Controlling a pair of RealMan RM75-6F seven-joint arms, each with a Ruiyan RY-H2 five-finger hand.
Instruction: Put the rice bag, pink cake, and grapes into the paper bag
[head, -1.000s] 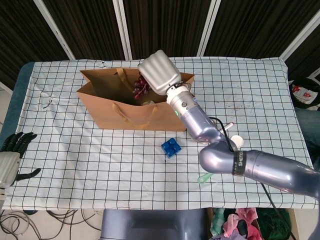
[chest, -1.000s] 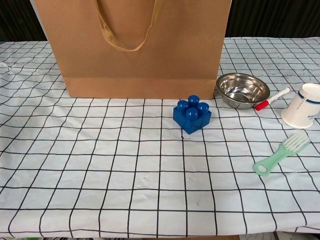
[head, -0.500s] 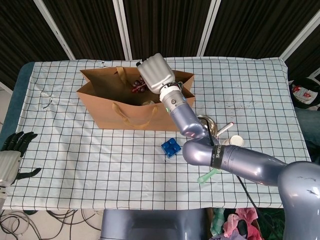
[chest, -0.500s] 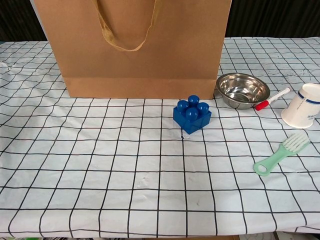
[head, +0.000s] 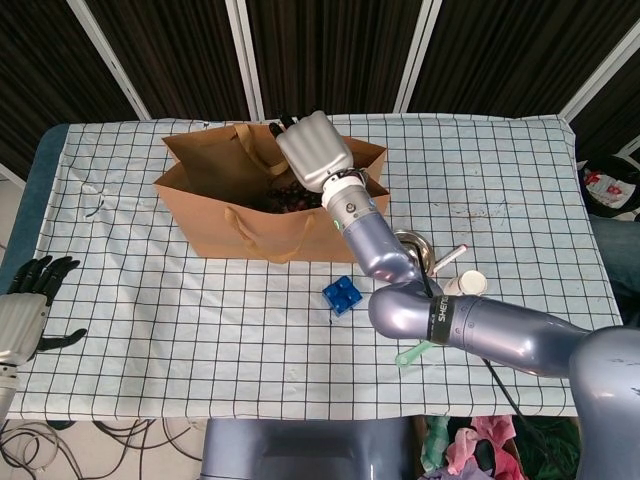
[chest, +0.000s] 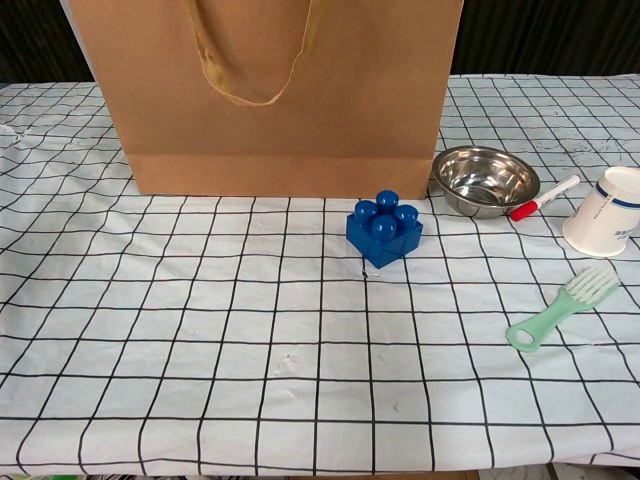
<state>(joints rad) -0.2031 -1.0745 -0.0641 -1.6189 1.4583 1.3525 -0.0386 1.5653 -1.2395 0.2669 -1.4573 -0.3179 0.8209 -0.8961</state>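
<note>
Grapes (head: 291, 197) lie dark and clustered inside the brown paper bag (head: 205, 215), which stands upright in the upper middle of the head view on the checked tablecloth (head: 150, 300). The right hand (head: 314, 150) hangs over the bag's open mouth, back toward the camera, so whether its fingers are closed or apart cannot be told. At the lower left edge, the left hand (head: 25, 310) hovers with fingers spread, holding nothing, while a blue block (chest: 384, 228) sits just in front of the bag.
</note>
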